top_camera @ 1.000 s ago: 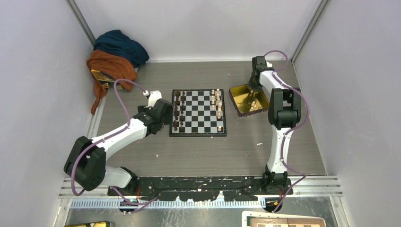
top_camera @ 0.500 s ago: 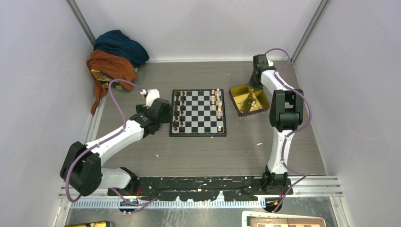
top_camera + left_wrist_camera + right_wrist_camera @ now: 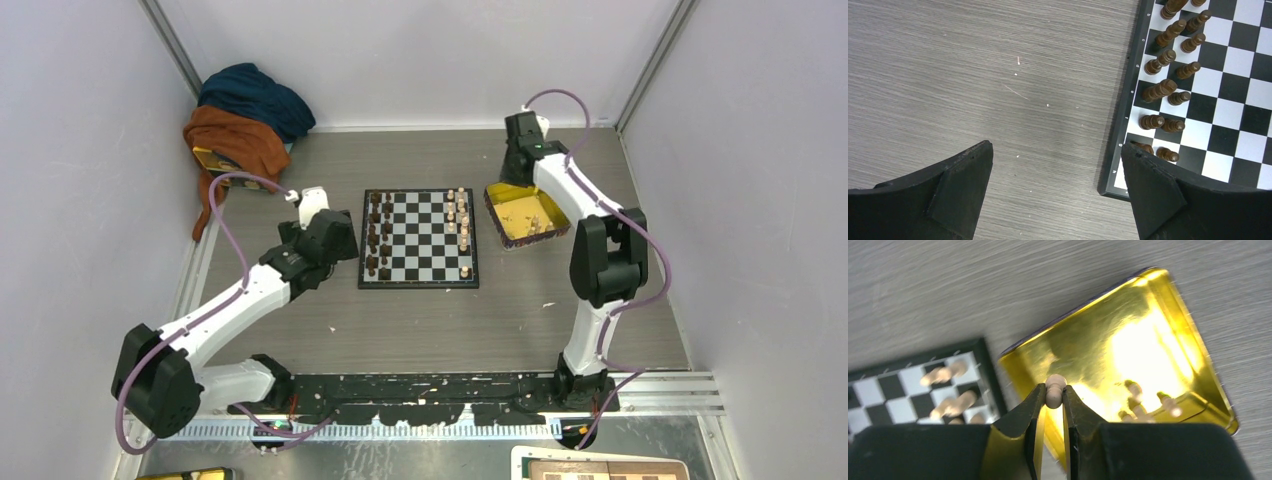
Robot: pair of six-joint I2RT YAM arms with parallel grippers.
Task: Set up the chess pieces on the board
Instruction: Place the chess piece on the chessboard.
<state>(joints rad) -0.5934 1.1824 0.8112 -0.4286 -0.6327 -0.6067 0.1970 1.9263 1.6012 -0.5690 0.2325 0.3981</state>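
Pinches light-tan wooden chess piece shallowly in right gripper above shiny yellow rectangular tray, risks dropping it toward black-and-white checked board at 9 o'clock; left gripper spread.

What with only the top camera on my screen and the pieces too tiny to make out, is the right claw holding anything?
Observer: Yes. The right wrist camera shows the right claw shut on a light piece, pinched just under its round head.
Operator: And the other arm?
Observer: The left claw is open and empty over bare table, at a corner of the board.
Operator: Where is the held piece?
Observer: In the wrist view it lines up over the yellow tray, near the rim facing the board; its height I cannot tell.
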